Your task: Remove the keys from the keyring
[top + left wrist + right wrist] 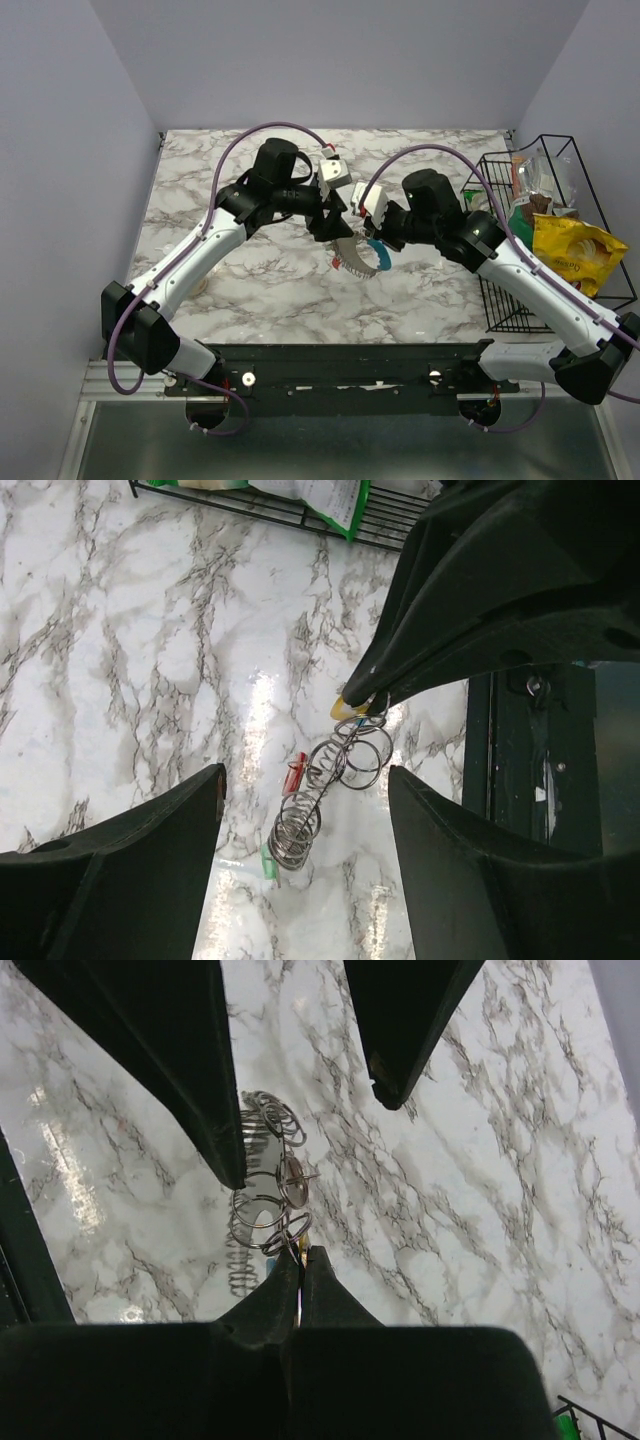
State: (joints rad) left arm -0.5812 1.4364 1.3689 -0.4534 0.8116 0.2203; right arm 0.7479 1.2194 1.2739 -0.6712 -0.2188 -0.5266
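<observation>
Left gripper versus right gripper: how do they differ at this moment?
The left gripper stands wide open, holding nothing; the right gripper is pinched shut on an end of the keyring. The left gripper straddles the keyring; the right gripper grips it end-on. Both hang over the marble table.

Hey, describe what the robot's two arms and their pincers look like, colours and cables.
The left arm and right arm have white links with black joints and black bases. A purple cable loops along each. Each wrist carries a pale grey box. The left pincer and right pincer have plain black, tapering fingers.
</observation>
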